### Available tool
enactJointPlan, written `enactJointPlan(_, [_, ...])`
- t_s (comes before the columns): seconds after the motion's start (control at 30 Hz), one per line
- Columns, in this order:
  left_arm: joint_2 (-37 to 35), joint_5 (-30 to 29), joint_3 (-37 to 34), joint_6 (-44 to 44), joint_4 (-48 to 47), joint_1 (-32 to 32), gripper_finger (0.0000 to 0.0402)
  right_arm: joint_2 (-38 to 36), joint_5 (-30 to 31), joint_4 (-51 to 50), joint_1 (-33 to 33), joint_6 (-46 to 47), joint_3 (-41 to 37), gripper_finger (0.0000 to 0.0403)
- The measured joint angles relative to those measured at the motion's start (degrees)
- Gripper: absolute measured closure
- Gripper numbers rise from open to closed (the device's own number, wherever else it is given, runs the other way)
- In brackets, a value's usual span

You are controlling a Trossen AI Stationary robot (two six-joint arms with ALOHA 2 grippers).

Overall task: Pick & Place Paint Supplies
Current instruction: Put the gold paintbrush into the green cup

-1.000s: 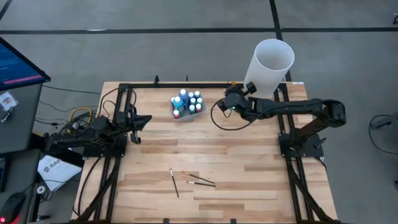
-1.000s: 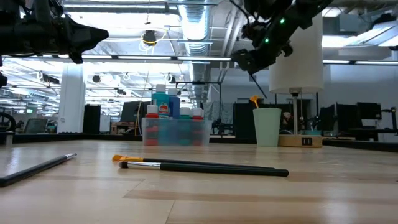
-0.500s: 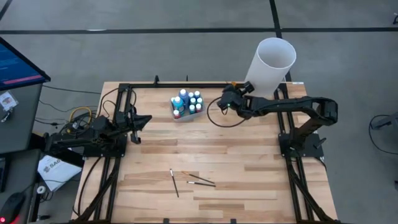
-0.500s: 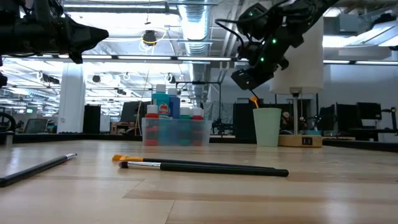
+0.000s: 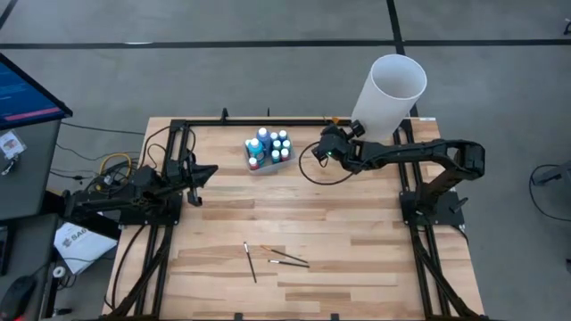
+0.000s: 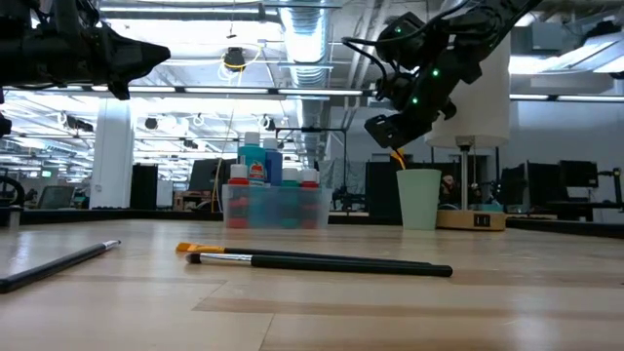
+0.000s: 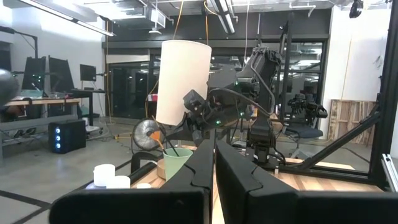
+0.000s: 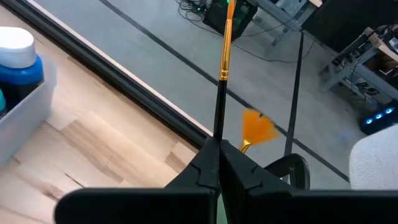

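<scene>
Above the pale green cup (image 6: 418, 198) at the counter's (image 5: 339, 232) far side, right hand (image 6: 388, 127) pinching a thin dark-handled brush (image 8: 222, 74) mid-shaft, handle end pointed down at the cup. Likely light, stiff, slick and prone to pivot; best taken near the middle. Left hand (image 7: 214, 163) pressed together, empty, parked at the left edge. Both wrist views and the low view reveal an orange-bristled brush (image 8: 255, 129) standing in the cup. Low view alone gives height above the rim; high view places three brushes (image 5: 272, 259) near the front and the paint bottles (image 5: 268, 147) in their clear bin.

- High view: overhead, straight down on the whole desk (image 5: 357, 223).
- Low view: desk height, level across.
- Wrist views: close, past each arm's fingers.
- Both high and low views share the bottle bin (image 5: 268, 150).
</scene>
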Motion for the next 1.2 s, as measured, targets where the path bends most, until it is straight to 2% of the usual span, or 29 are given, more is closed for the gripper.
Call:
enactJointPlan(0.47, [0.0, 0.0, 0.0, 0.0, 0.0, 0.0, 0.0400, 0.0, -1.0, -0.2, 0.0, 1.9, 0.0, 0.0400])
enactJointPlan(0.8, [0.0, 0.0, 0.0, 0.0, 0.0, 0.0, 0.0400, 0.0, -1.0, -0.3, 0.0, 3.4, 0.0, 0.0332])
enactJointPlan(1.03, [0.0, 0.0, 0.0, 0.0, 0.0, 0.0, 0.0400, 0.0, -1.1, -0.6, 2.0, 3.0, 1.7, 0.0312])
enactJointPlan(1.1, [0.0, 0.0, 0.0, 0.0, 0.0, 0.0, 0.0400, 0.0, -2.9, -1.2, 3.8, 2.9, 3.9, 0.0308])
enactJointPlan(1.2, [0.0, 0.0, 0.0, 0.0, 0.0, 0.0, 0.0400, 0.0, -12.0, -3.6, 7.2, 2.2, 8.0, 0.0301])
